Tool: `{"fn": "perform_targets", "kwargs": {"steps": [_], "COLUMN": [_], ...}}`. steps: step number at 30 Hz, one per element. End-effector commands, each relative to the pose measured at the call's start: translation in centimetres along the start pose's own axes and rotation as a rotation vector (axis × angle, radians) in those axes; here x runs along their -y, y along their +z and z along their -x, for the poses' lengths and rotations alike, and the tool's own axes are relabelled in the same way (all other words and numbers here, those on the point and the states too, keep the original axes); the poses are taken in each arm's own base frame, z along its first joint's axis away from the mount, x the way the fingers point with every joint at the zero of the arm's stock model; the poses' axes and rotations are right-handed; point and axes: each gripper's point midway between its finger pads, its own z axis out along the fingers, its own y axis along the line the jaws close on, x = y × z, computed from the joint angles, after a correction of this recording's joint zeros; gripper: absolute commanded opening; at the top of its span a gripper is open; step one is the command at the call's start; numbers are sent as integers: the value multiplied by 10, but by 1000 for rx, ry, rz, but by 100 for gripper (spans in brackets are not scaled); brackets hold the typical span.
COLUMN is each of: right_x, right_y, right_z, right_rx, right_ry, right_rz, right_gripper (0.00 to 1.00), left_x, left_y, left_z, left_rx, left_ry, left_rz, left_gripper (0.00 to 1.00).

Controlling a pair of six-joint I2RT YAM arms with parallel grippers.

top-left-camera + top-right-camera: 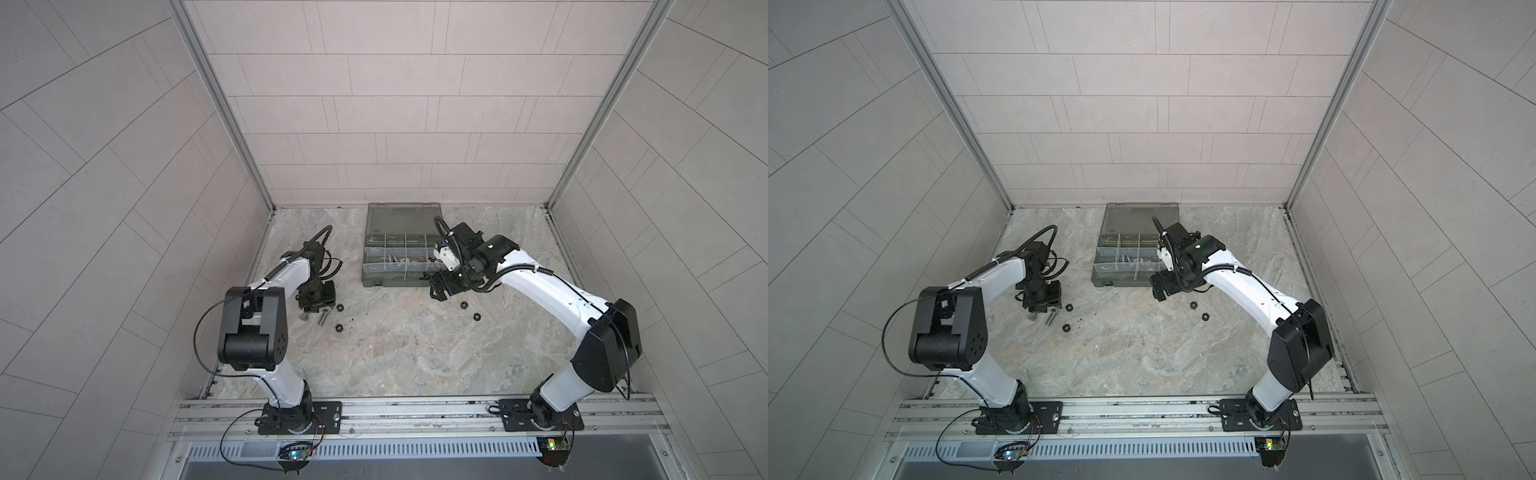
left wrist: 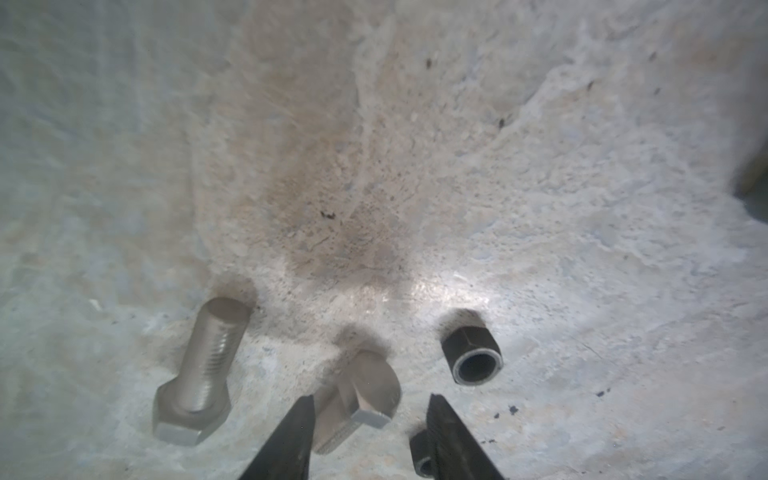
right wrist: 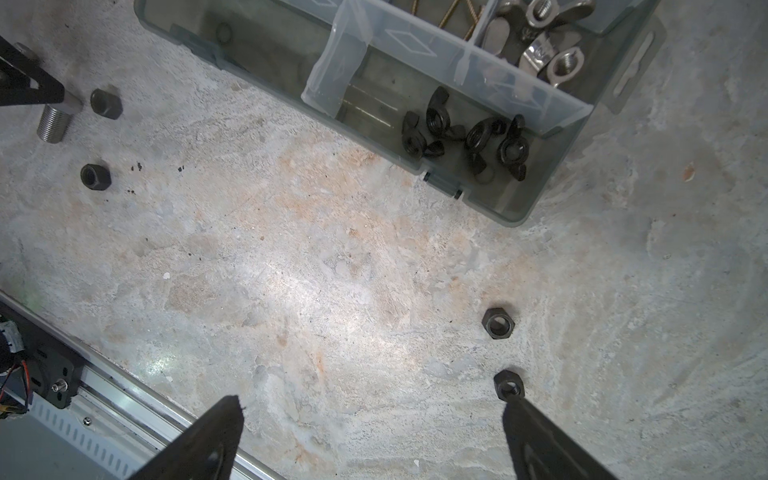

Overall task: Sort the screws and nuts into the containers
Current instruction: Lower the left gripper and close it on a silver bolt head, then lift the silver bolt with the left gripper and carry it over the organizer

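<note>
So my left pincer (image 2: 372, 397) hangs open astride a stubby silver hex bolt (image 2: 365, 382) lying on the bench (image 2: 415, 166) (there's a gap on one side, so no grip). A second bolt (image 2: 203, 365) and a black hex nut (image 2: 471, 353) lie just beside it. My right pincer (image 3: 374, 400) is spread wide and holds nothing, near the organizer case (image 3: 515, 208). Black wing nuts (image 3: 465, 137) sit in its corner compartment, and two hex nuts (image 3: 498, 323) lie loose on the bench by one fingertip.
</note>
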Motion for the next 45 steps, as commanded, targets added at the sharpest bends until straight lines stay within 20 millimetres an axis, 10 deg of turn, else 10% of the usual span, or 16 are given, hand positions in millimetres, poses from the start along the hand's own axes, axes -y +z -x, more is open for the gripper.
{"fn": "perform_targets", "kwargs": {"steps": [1, 28, 36, 45], "right_x": [1, 6, 11, 13], "right_y": [-9, -11, -11, -13], "right_z": [-6, -8, -7, -4], "right_rx": [5, 17, 17, 19], "right_ry": [9, 25, 37, 39], "right_rz": [-2, -18, -24, -22], "right_gripper": [99, 99, 99, 99], "left_x": [-1, -6, -4, 16], "left_y": [-12, 32, 35, 4], "left_z": [-8, -26, -21, -2], "left_rx": [-7, -118, -136, -81], "left_ry": [18, 44, 60, 91], "left_rz": [12, 30, 28, 9], "left_gripper": [51, 48, 18, 12]}}
